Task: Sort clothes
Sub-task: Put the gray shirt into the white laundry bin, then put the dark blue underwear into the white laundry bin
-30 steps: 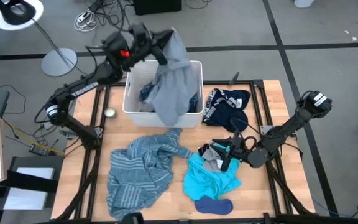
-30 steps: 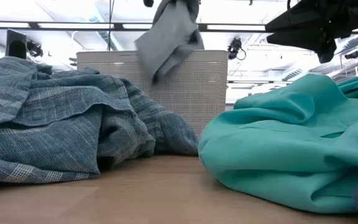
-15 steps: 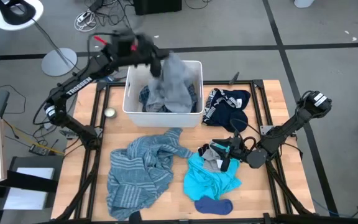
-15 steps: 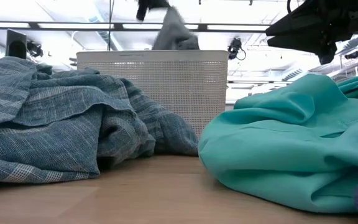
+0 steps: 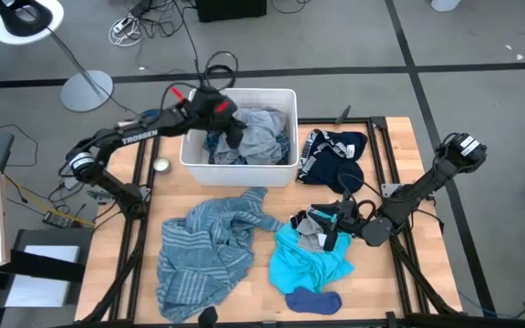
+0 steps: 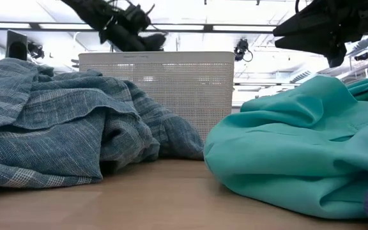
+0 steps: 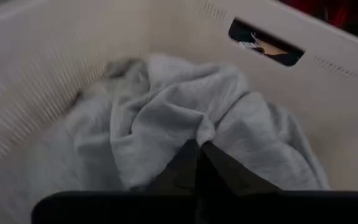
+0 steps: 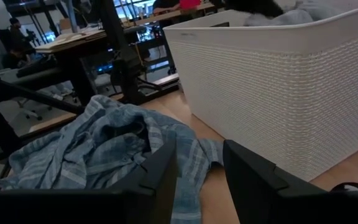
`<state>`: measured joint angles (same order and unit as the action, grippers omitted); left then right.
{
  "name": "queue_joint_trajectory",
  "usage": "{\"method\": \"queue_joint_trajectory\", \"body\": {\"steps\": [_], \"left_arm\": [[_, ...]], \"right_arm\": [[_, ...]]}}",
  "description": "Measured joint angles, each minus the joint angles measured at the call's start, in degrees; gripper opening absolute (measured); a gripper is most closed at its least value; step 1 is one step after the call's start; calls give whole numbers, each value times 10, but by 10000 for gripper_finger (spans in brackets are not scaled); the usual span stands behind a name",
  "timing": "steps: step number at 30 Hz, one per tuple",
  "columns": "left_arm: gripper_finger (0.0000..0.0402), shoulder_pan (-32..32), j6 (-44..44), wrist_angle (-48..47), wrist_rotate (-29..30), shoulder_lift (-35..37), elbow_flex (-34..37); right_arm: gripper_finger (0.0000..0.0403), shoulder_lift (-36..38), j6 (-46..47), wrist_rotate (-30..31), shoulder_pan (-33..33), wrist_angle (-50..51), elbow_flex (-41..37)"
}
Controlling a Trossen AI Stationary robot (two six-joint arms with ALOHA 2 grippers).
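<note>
Left gripper (image 5: 231, 135) down inside white bin (image 5: 190, 150), fingers pinched together on fold of grey shirt (image 7: 185, 118). Shirt lies heaped in bin, over blue plaid shirt (image 5: 215, 146). Judgement: deposit step; part fingers fully, lift straight up clear of rim so fabric does not drag out. Right gripper (image 5: 331, 222) waits low over turquoise garment (image 5: 308, 264), fingers apart, holding nothing. Grey-blue striped top (image 5: 208, 246), navy white-striped piece (image 5: 335, 153), dark blue socks (image 5: 313, 300) remain on table (image 5: 386, 146), unsorted.
</note>
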<state>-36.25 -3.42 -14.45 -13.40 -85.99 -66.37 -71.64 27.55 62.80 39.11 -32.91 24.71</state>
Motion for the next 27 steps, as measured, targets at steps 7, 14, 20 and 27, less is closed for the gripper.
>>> {"method": "queue_joint_trajectory", "body": {"steps": [7,14,20,27], "left_arm": [[87,-12,-16,-48,-2,0,28],[116,-14,35,-246,-2,19,-81],[117,17,47,-358,-1,70,-170],[117,89,6,-406,26,186,-176]], "right_arm": [[132,0,5,0,0,7,0],[132,0,7,0,0,7,0],[132,0,8,0,0,7,0],[132,0,7,0,0,7,0]]}}
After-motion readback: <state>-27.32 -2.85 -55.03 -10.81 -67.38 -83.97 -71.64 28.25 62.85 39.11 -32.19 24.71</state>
